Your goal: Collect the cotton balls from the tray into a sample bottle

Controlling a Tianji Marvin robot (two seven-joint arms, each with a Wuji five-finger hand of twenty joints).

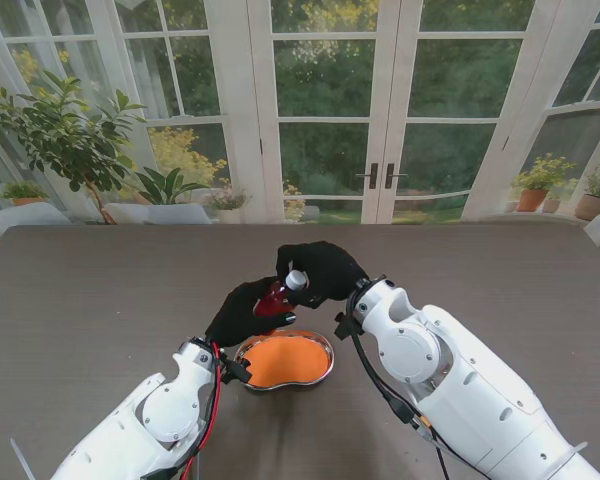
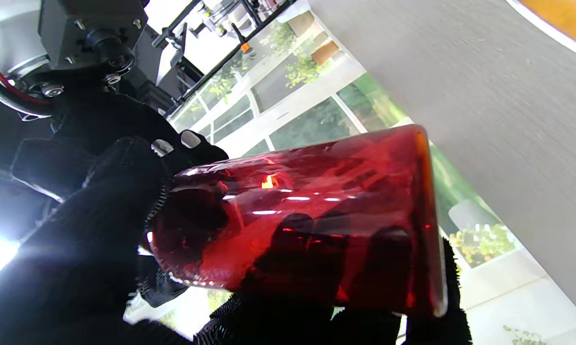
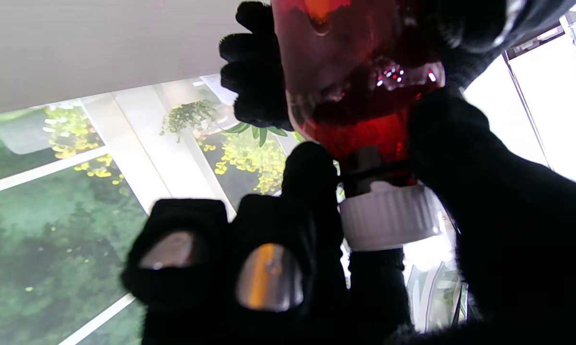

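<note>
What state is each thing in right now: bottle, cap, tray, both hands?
Sample bottle: red, held off the table above the tray, tilted.
Cap: white, on the bottle neck.
Tray: on the table, orange inside; no cotton balls visible.
Left hand: opening around the bottle body.
Right hand: fingers around the cap.
</note>
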